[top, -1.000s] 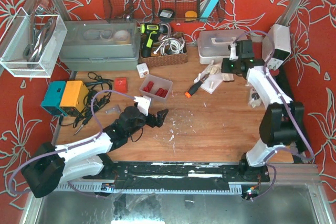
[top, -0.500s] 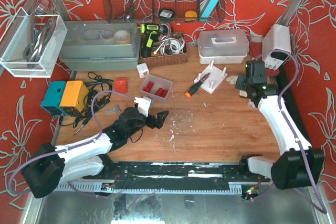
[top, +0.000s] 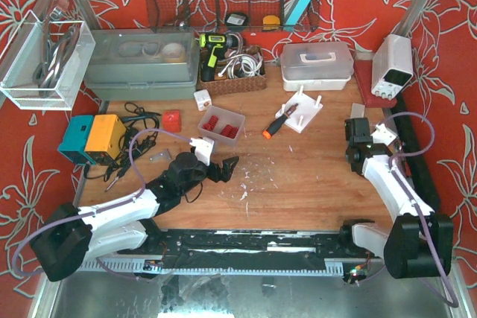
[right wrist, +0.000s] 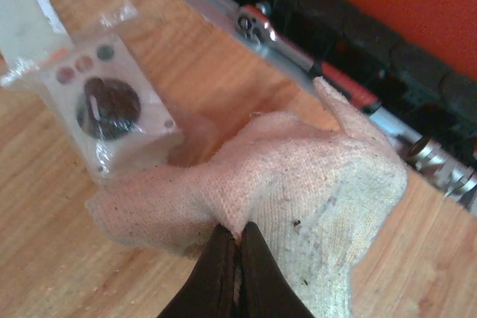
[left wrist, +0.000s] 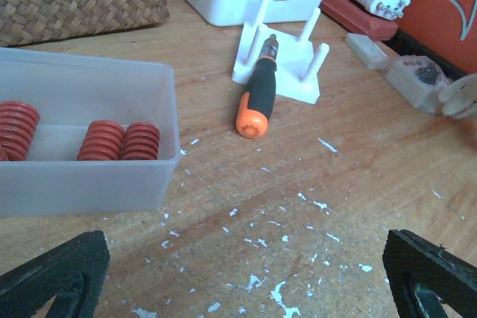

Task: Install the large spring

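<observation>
Red coil springs (left wrist: 119,141) are seen lying on their sides, ribbed and squat, inside the translucent plastic bin (left wrist: 89,184), which is set toward the far edge of the tabletop (top: 298,184), left of centre. Over to the left gripper (left wrist: 242,277): its black fingers (left wrist: 52,273) are spread wide, nothing is held, and it is poised near the bin. At the right edge, the right gripper (right wrist: 237,247) is pinched tight on a cream woven cloth (right wrist: 313,184), which is bunched just beside a plastic-wrapped white box (right wrist: 112,109).
</observation>
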`<state>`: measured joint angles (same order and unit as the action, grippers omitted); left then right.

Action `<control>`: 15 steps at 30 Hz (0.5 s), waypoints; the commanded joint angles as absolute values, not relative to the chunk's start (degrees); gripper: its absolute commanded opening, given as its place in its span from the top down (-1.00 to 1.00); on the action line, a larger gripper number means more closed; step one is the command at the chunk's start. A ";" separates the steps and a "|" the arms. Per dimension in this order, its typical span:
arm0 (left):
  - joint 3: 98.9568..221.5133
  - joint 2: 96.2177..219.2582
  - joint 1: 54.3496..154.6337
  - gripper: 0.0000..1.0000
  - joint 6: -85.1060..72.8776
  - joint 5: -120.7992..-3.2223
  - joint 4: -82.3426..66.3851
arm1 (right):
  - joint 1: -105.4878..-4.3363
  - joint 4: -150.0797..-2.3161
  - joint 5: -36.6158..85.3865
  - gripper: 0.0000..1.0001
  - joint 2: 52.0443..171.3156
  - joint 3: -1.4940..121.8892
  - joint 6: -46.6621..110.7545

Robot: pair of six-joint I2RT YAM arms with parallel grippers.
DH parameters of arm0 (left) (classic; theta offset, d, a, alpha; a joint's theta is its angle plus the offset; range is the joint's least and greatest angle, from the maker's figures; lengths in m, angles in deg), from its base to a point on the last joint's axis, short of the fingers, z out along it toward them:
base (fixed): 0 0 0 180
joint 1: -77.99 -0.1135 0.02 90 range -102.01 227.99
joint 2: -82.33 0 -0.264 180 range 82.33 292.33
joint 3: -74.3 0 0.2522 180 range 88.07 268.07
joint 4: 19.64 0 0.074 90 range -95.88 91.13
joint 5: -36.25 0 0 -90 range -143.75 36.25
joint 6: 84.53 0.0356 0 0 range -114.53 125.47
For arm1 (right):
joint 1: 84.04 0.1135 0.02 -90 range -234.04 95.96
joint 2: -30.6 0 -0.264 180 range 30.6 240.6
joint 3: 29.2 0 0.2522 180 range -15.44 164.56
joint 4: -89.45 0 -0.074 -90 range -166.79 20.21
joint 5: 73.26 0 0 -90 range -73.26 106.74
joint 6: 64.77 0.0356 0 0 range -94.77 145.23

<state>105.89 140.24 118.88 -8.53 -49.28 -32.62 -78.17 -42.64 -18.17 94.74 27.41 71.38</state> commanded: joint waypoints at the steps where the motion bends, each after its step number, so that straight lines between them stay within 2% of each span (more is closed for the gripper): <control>1: 104.59 139.48 119.04 -0.98 -8.89 -47.43 -34.89 | -78.46 -49.85 -15.79 1.00 96.46 22.94 78.46; 4: 104.70 139.46 119.06 -0.98 -8.90 -47.42 -34.86 | -78.54 -49.52 -15.09 0.96 99.02 23.32 79.89; 9: 104.37 137.36 119.04 -0.98 -9.12 -47.85 -35.42 | -78.54 -47.38 -17.20 0.43 100.46 24.86 78.51; 15: 104.41 137.09 119.04 -0.98 -8.94 -47.50 -34.88 | -78.50 -53.98 -10.10 0.05 95.64 23.38 71.61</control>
<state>104.60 137.86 118.88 -8.88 -48.45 -33.64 -78.30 -49.42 -14.30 99.04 23.26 75.84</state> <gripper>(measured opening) 0.991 0.440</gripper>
